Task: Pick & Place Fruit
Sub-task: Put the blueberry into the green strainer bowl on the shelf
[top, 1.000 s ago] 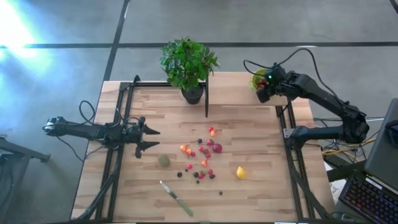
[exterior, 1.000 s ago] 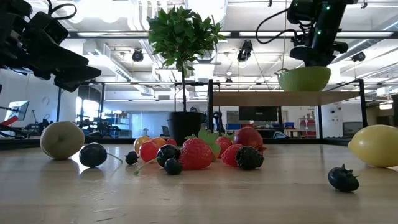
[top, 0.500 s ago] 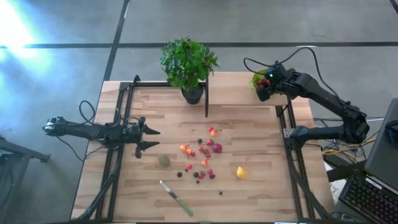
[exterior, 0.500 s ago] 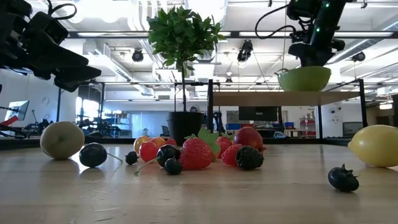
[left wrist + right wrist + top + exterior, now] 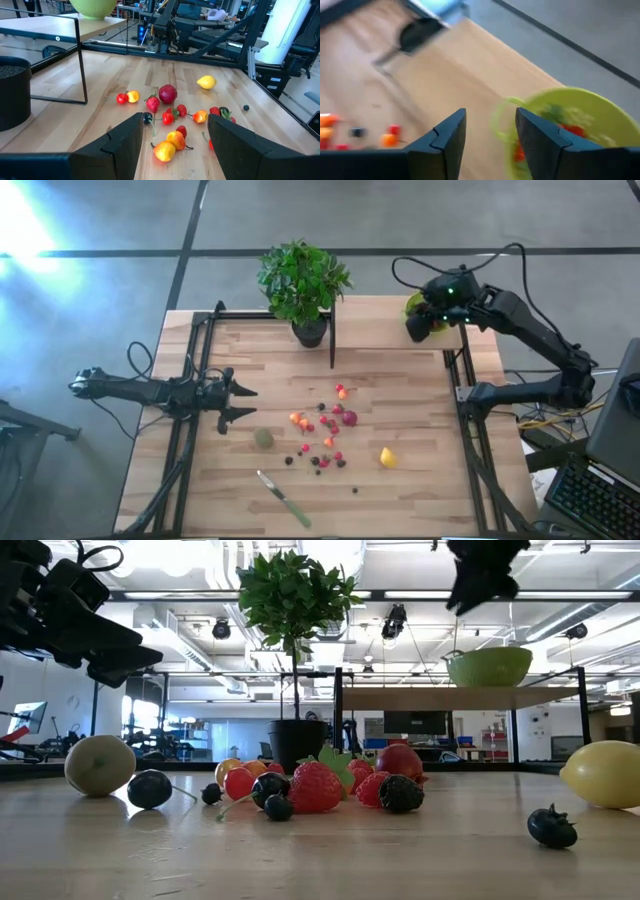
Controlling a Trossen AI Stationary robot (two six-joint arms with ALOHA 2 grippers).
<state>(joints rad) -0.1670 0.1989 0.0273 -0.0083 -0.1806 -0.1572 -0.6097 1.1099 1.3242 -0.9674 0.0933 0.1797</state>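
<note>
Fruit (image 5: pixel 322 432) lay scattered mid-table: red and orange berries, dark berries, a strawberry (image 5: pixel 314 787), with the lemon (image 5: pixel 387 457) off toward my right side and the dull-green kiwi-like ball (image 5: pixel 263 438) toward my left. Some red pieces already sat in the lime-green bowl (image 5: pixel 572 122) on the raised shelf at the far right corner, so I judged the step in hand to be the gap between one drop and the next pick, most of the pile not yet moved. My right gripper (image 5: pixel 421 326) hung just beside the bowl's table-side edge, above shelf height, fingers (image 5: pixel 445 140) apart with nothing between them. The right arm reached from its base at the table's right edge up and across to that corner. Next move, as I judged it: swing down to the pile, single out one berry at its edge, and close gently, since the pieces are small and lie tight together. My left gripper (image 5: pixel 238 402) waited raised at the table's left edge, aimed at the fruit, fingers (image 5: pixel 117 145) spread and empty.
</note>
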